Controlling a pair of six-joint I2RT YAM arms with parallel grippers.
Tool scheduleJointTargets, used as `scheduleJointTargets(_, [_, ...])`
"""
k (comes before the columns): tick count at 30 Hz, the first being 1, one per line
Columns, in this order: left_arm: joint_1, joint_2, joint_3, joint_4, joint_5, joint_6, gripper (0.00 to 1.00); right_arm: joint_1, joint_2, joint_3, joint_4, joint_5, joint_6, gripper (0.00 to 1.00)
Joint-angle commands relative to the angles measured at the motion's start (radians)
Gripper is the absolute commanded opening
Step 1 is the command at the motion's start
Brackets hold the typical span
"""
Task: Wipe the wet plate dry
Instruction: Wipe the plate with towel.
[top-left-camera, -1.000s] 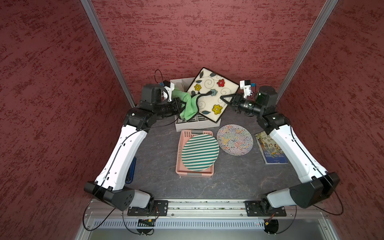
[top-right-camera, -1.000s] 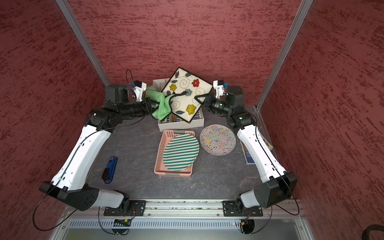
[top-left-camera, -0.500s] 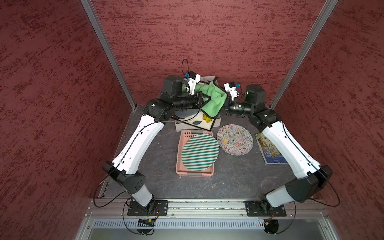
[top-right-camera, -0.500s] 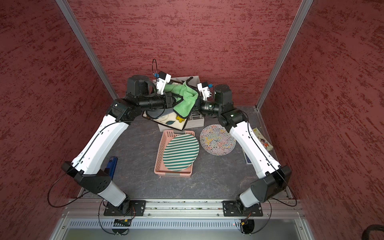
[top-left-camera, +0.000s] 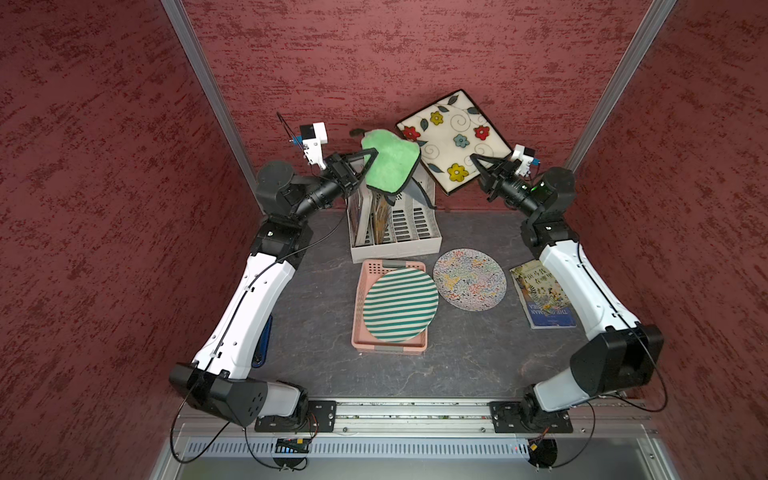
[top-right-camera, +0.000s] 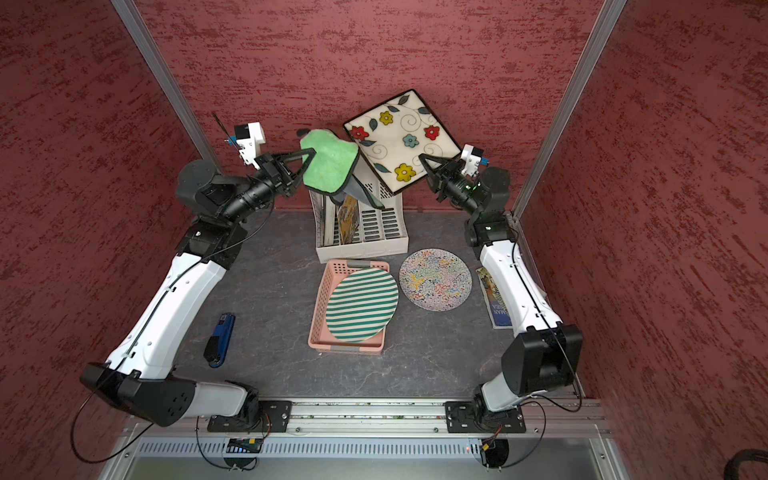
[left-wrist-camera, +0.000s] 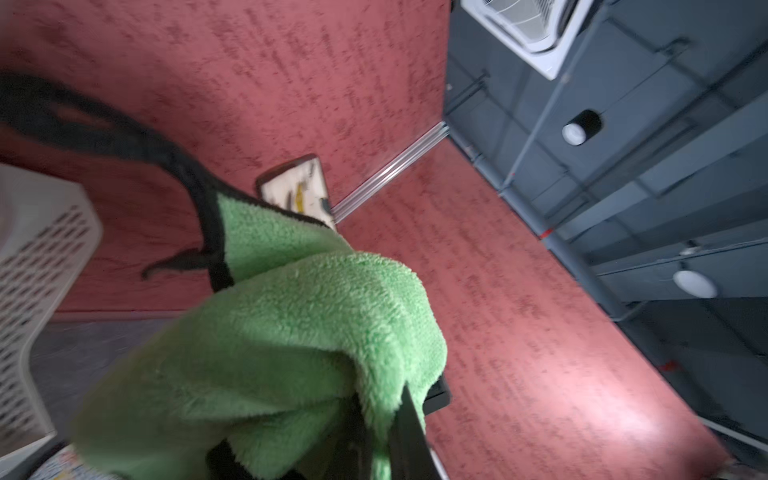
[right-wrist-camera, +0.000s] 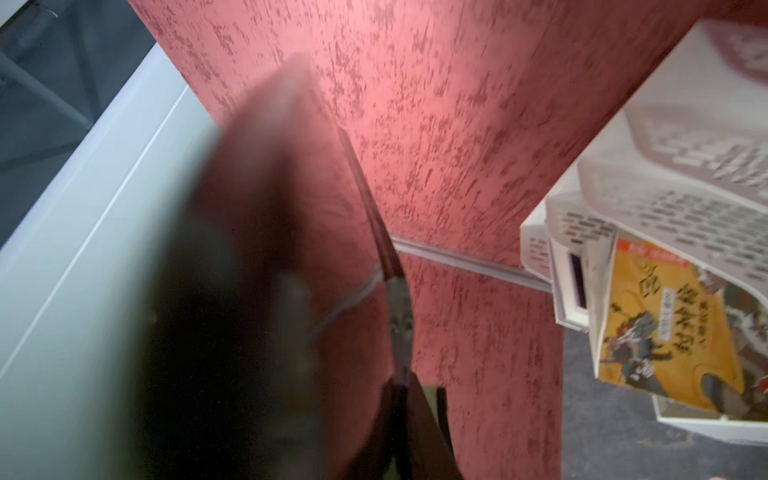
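The plate is square and cream with painted flowers and a black rim. It is held up in the air, tilted, near the back wall in both top views. My right gripper is shut on its lower right edge. The right wrist view shows that rim running between the fingers of the right gripper. My left gripper is shut on a folded green cloth, which hangs just left of the plate over the rack. The green cloth fills the left wrist view, with a corner of the plate behind it.
A white file rack with booklets stands under the cloth. In front of it a pink basket holds a green-striped round plate. A multicoloured round plate and a book lie to the right. A blue stapler lies at the left.
Half a second ago the cloth lay across the plate with both arms close together. Now the arms have drawn apart, the cloth is off to the left and the plate's face is uncovered.
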Motion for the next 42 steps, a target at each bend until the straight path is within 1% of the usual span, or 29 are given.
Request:
scheduleJointTargets(1, [-0.002, 0.054, 0.069, 0.253, 0.005, -0.187, 0.0, 0.026, -0.067, 0.008, 0.415, -0.052, 0.135, 0.0])
scheduleJointTargets(4, [-0.001, 0.07, 0.107, 0.229, -0.03, -0.174, 0.0, 0.035, -0.054, -0.003, 0.511, -0.041, 0.204, 0.0])
scheduleJointTargets(9, [0.012, 0.064, 0.056, 0.251, -0.093, -0.208, 0.0, 0.045, -0.028, 0.003, 0.656, 0.019, 0.303, 0.0])
scheduleJointTargets(12, [0.013, 0.065, 0.015, 0.29, -0.12, -0.252, 0.0, 0.052, -0.018, 0.032, 0.675, 0.032, 0.317, 0.0])
scheduleJointTargets(15, [0.005, 0.089, 0.019, 0.386, -0.134, -0.308, 0.0, 0.067, -0.01, 0.076, 0.62, -0.026, 0.279, 0.0])
scheduleJointTargets(16, [-0.004, 0.099, 0.036, 0.403, -0.135, -0.318, 0.0, 0.076, -0.011, 0.083, 0.599, -0.044, 0.256, 0.0])
scheduleJointTargets(19, [-0.039, 0.152, 0.144, 0.411, -0.133, -0.336, 0.0, 0.11, -0.006, 0.094, 0.548, -0.089, 0.214, 0.0])
scheduleJointTargets(24, [-0.068, 0.234, 0.297, 0.446, -0.159, -0.388, 0.0, 0.156, 0.0, 0.096, 0.525, -0.136, 0.19, 0.0])
scheduleJointTargets(29, [-0.144, 0.328, 0.41, 0.495, -0.188, -0.474, 0.0, 0.221, 0.043, 0.206, 0.509, -0.195, 0.158, 0.0])
scheduleJointTargets(34, [-0.236, 0.418, 0.539, 0.482, -0.157, -0.479, 0.0, 0.253, 0.133, 0.338, 0.535, -0.165, 0.191, 0.0])
scheduleJointTargets(38, [-0.298, 0.438, 0.559, 0.486, -0.137, -0.476, 0.0, 0.225, 0.216, 0.511, 0.449, -0.096, 0.158, 0.0])
scheduleJointTargets(42, [-0.34, 0.416, 0.503, 0.501, -0.137, -0.477, 0.0, 0.152, 0.327, 0.742, 0.31, -0.033, 0.146, 0.0])
